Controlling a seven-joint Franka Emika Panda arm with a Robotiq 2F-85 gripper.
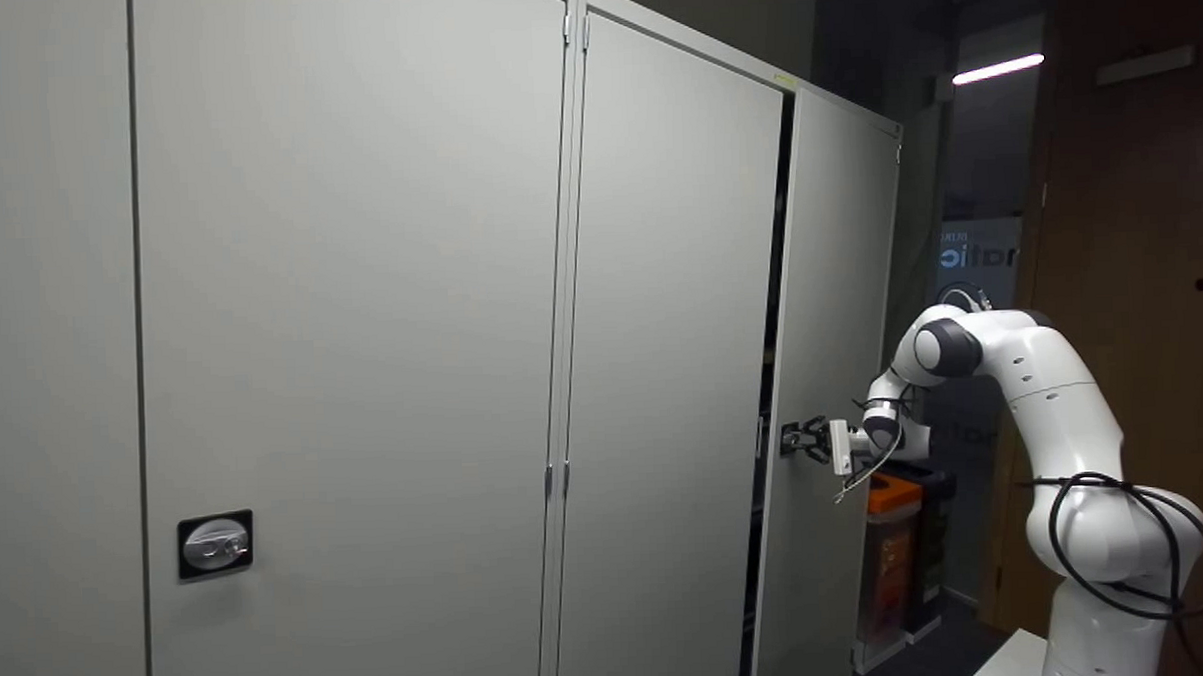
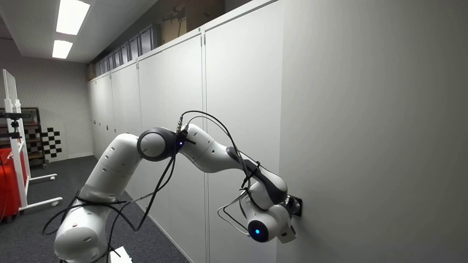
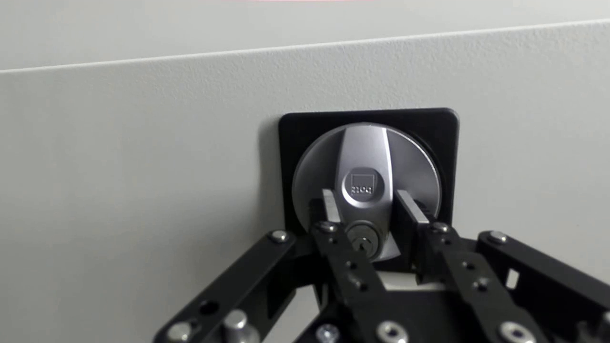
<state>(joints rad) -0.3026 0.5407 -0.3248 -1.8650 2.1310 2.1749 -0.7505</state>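
There's the long row of pale grey cabinets [image 1: 360, 286], running right across both exterior views! One tall door [image 1: 834, 270] stands ajar, a dark gap [image 1: 779, 242] down its side; what's in there is too dim to make out. Reaching to that door is the white arm [image 1: 1064, 402], bent in a high arch, its far end right up close. Grey boxes [image 2: 144, 40] line the top of the row in an exterior view, and past the door stands an orange-topped bin [image 1: 890, 568]. Over to the jaws, and they're clamped, yes, clamped on the round silver handle [image 3: 367, 162] of that ajar door, a pad [image 3: 412, 207] on either side of its raised bar [image 3: 365, 143]. The handle sits in a square black plate [image 3: 443, 126], close by the door's edge [image 3: 305, 46]. Tighter in, the wrist view gives us the lock cylinder [image 3: 363, 233], down between the pads at the lower end of the bar, keyhole [image 3: 362, 244] facing out. Just above it, a little stamped emblem [image 3: 363, 185].
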